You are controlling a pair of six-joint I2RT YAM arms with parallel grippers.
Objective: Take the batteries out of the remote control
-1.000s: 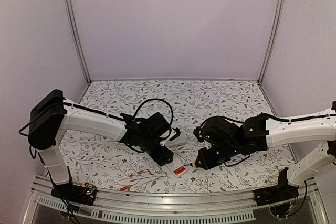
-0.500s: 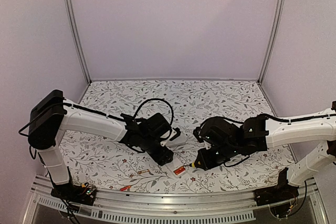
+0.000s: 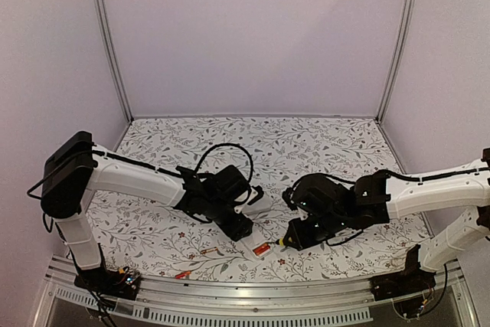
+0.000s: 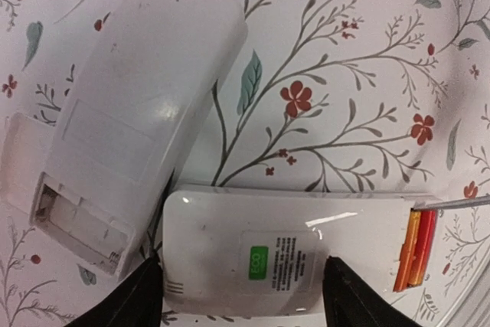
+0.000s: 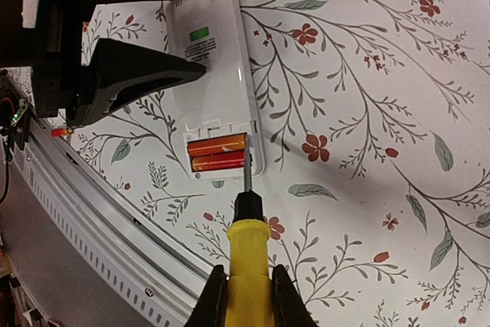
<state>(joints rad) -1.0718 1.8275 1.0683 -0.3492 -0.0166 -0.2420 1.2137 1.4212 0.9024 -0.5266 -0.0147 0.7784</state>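
Observation:
A white remote [image 4: 253, 254] lies back-up with its compartment open, and two red-orange batteries [image 4: 416, 252] sit in it. They also show in the right wrist view [image 5: 217, 152]. My left gripper [image 4: 245, 296] is open. One of its fingers [image 5: 145, 74] rests on the remote's [image 5: 208, 74] back and the other stands past its end. My right gripper [image 5: 246, 296] is shut on the yellow-handled screwdriver [image 5: 247, 258]. The screwdriver's tip touches the right end of the batteries. In the top view the remote [image 3: 259, 247] lies between the left gripper [image 3: 239, 229] and the right gripper [image 3: 293, 237].
A second white remote [image 4: 138, 112] with an empty compartment lies beside the first, its loose cover [image 4: 19, 158] next to it. Two loose batteries lie near the front edge [image 3: 207, 251] [image 3: 182, 273]. The metal front rail [image 5: 92, 212] runs close below the remote.
My right gripper has shifted slightly left and forward, bringing the screwdriver tip closer into the compartment. The left arm and the remote have not moved.

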